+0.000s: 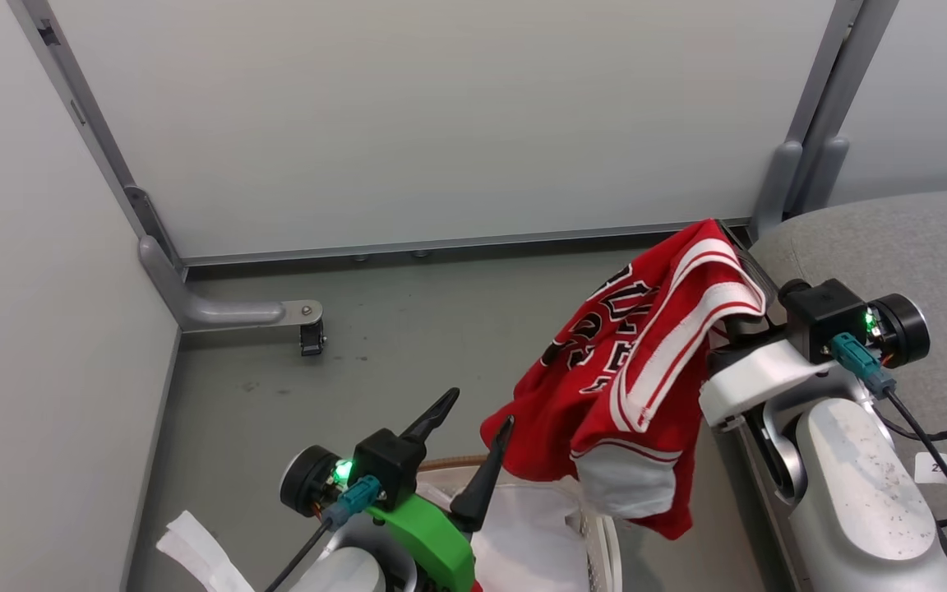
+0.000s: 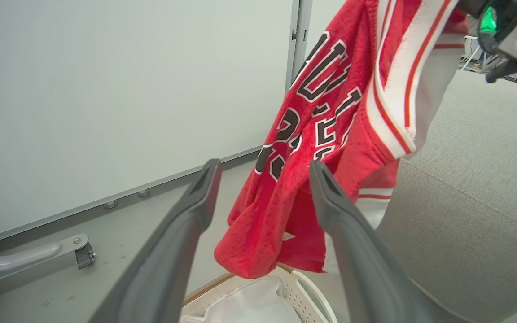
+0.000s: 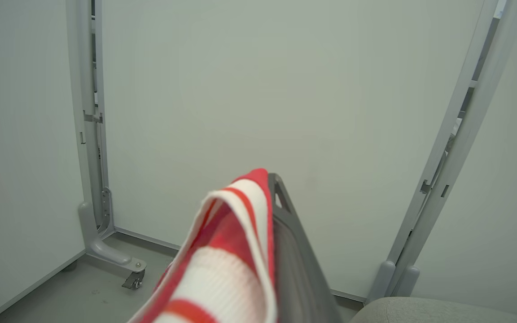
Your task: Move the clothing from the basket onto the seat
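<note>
The right gripper [image 1: 741, 251], centre right, clamps the red clothing [image 1: 630, 370] above the basket [image 1: 601, 538], beside the seat [image 1: 893, 238]. The left gripper [image 1: 478, 411], lower centre, stands apart.

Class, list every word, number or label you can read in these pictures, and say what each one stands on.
"UL": black, white-edged letters on the red clothing; the rest of the word is folded away.
Digits below those letters: too creased to read.
White tag at the lower right of the head view: mark too small to read.
</note>
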Controlling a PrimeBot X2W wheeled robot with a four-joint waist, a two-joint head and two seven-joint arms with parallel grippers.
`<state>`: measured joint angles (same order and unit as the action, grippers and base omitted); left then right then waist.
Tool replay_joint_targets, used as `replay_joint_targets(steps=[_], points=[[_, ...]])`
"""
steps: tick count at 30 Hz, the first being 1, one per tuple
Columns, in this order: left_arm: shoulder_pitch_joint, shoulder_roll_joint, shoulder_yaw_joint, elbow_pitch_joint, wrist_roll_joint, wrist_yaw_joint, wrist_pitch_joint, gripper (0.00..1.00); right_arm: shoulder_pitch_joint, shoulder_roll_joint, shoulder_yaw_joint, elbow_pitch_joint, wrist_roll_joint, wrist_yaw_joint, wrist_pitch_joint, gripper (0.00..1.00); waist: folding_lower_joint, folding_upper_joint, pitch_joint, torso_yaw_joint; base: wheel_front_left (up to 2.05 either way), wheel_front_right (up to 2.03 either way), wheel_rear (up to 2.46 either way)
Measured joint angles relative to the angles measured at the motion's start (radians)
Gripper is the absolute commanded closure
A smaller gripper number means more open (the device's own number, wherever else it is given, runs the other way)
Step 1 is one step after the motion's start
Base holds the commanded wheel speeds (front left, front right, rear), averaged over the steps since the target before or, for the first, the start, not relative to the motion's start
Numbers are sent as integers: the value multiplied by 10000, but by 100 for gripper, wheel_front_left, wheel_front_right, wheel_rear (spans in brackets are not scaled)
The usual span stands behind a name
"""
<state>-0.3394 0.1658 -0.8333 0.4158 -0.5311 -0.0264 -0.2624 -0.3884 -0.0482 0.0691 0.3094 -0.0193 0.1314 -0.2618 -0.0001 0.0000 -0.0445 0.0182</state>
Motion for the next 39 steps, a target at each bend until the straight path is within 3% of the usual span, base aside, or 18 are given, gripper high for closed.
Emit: replay_joint_targets(steps=[10,30,39], points=[[367,-282,621,-157,485,-188,-15,0,-103,6,-395,-130,-403,0,0,100,0,0,171,-666,0,0,0],[14,-585,1135,-65,1561,-625,-15,0,-132,-13,-1360,-376,-585,0,0,100,1,0,1453,-3849,0,0,0],[-239,-608,1083,2,1758,-792,-15,0,-328,-10,-1432,-259,-504,0,0,100,1,0,2261,-4569,0,0,0]])
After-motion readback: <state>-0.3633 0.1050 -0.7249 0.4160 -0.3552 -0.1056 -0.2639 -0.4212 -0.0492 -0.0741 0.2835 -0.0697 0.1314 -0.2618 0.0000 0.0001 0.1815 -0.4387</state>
